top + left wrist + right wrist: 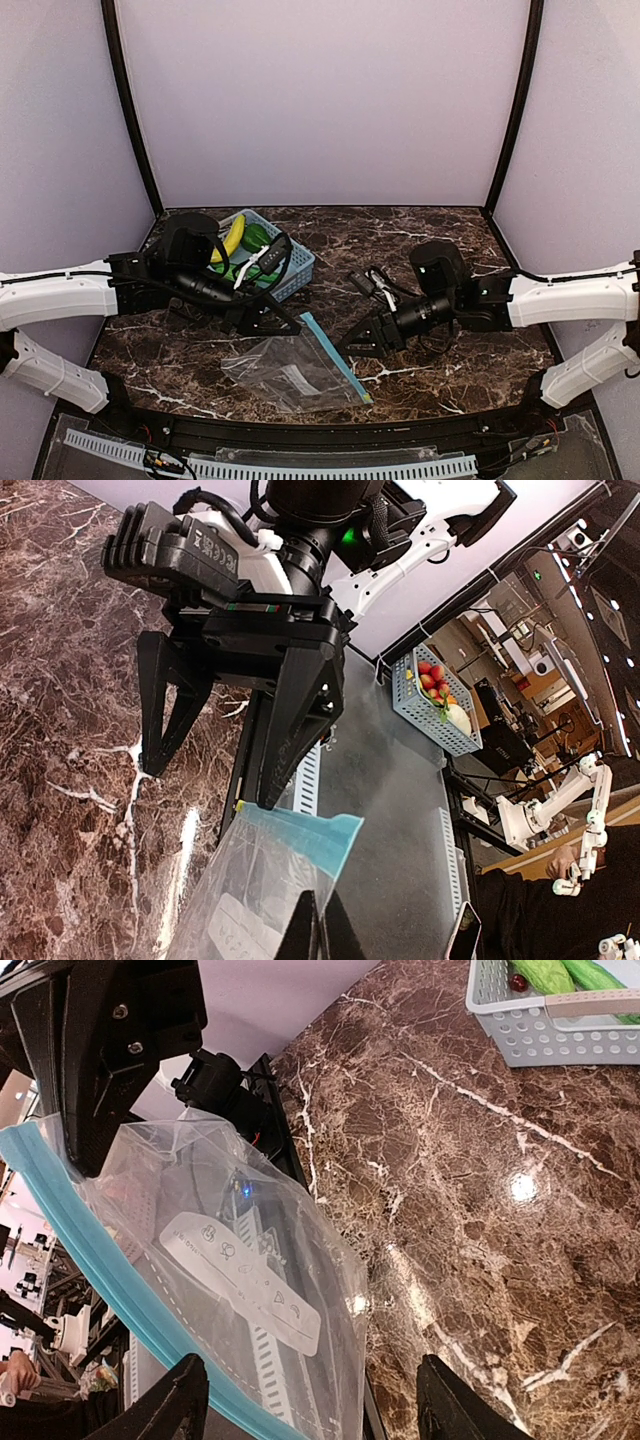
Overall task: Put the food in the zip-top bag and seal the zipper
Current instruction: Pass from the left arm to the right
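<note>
The clear zip-top bag (pixel 290 372) hangs above the marble near the front edge, its white label (pixel 245 1280) facing up. The light-blue zipper (pixel 338 362) runs along its right side. My left gripper (pixel 320 932) is shut on the bag's far corner, just behind the zipper (pixel 305 832), and holds the bag up. My right gripper (pixel 310 1405) is open and points at the bag's mouth from the right. The food sits in the blue basket (pixel 292 272): the banana (pixel 232 238), the green pepper (pixel 258 236), the cucumber pieces (pixel 565 972).
The blue slotted basket (pixel 560 1030) stands behind the left arm at the back left. The table's front rail (pixel 330 432) runs just below the bag. Purple walls close in the back and both sides.
</note>
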Available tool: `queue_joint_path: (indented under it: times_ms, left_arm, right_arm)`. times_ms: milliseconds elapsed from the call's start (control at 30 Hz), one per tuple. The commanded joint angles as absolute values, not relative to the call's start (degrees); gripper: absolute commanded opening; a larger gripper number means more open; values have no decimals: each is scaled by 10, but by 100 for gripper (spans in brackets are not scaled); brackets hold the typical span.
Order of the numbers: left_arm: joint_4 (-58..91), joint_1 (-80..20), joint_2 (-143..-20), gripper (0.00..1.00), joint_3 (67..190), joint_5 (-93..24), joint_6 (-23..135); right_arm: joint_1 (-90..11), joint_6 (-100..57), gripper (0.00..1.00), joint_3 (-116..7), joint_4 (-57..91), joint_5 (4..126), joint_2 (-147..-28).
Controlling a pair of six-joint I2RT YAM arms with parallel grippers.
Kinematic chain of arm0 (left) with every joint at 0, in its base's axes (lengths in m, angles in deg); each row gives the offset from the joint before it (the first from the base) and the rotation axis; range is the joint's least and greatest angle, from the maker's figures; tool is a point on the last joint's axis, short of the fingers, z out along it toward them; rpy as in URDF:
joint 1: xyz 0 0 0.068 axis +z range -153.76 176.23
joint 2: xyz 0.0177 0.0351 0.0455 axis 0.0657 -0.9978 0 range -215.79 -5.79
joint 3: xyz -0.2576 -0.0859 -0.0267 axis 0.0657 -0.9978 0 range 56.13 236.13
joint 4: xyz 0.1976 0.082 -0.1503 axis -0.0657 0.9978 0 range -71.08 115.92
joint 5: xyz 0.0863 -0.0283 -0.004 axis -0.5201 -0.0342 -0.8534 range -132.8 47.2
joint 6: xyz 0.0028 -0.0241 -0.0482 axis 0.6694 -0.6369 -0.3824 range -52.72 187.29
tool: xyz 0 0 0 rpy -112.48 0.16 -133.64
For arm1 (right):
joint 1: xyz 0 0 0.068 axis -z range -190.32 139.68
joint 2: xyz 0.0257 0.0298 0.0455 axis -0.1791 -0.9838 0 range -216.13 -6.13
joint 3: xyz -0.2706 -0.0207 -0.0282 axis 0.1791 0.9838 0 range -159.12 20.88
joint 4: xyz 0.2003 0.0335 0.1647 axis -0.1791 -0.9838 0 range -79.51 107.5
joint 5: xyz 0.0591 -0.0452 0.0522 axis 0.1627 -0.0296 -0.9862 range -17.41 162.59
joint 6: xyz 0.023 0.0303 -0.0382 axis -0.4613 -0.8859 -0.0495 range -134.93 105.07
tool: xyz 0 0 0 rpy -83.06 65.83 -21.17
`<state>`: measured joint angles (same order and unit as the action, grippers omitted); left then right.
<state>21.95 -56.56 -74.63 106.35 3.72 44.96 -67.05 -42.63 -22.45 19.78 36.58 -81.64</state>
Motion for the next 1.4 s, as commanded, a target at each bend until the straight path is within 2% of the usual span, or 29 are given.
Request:
queue_joint_path:
  times_ms: [0, 433, 600, 933, 1167, 1367]
  left_arm:
    - [210, -569, -747, 1, 1062, 43, 450]
    - [214, -569, -746, 1, 1064, 39, 453]
    - [214, -569, -745, 1, 1066, 40, 454]
    - [215, -569, -740, 1, 1065, 36, 454]
    - [230, -569, -729, 1, 1064, 22, 462]
    - [284, -569, -722, 3, 1077, -28, 489]
  right_arm:
    - [-677, -423, 70, -213, 219, 361, -806]
    - [-686, -425, 71, -214, 226, 353, -810]
    - [-698, -429, 68, -221, 240, 353, -828]
    - [-725, -440, 43, -243, 276, 342, -875]
    - [-726, -447, 2, -232, 279, 359, -855]
    - [-726, -455, 0, -222, 247, 419, -799]
